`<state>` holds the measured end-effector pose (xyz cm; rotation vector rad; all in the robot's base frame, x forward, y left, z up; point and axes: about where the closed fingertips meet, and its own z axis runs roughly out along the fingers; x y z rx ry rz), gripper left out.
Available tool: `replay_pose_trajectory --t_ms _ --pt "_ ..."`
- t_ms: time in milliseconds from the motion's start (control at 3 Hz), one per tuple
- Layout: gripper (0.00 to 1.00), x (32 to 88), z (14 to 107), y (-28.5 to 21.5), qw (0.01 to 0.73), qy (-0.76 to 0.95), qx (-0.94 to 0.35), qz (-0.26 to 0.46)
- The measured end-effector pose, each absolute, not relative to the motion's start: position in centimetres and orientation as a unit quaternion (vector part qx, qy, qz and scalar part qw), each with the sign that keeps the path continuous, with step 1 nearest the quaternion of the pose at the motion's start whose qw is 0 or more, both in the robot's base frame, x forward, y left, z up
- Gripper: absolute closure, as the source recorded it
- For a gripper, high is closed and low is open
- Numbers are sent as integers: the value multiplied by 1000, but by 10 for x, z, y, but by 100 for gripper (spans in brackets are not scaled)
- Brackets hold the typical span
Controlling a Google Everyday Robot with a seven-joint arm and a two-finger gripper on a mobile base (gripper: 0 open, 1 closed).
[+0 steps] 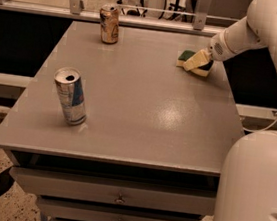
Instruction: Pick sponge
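The grey desk (pixel 147 118) bore a silver-and-blue can (pixel 70 96), standing upright. Well behind that can stood a tan can (pixel 109 24). Far to its back right lay the sponge (pixel 186 56), with the robot's hand (pixel 197 61) low over it.

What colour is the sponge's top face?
Dark green, over pale yellow foam; the camera view shows the sponge, with the gripper at it, far right on the table.

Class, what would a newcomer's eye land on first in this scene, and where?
The robot's pale yellow claw is at the small green-topped yellow sponge, at the far right of the grey table. A silver-blue drink can stands near left, a bronze drink can far back.
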<state>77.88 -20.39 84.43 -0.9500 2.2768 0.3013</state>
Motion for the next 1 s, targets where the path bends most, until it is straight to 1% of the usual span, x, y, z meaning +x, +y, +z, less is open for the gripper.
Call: replay_pose_trajectory --t_ms 333,667,1000 --pt "77 761 863 -193 322 858 -372 149" --pt "99 723 918 -169 349 821 -405 202" --pt "100 712 937 -157 360 807 -414 218"
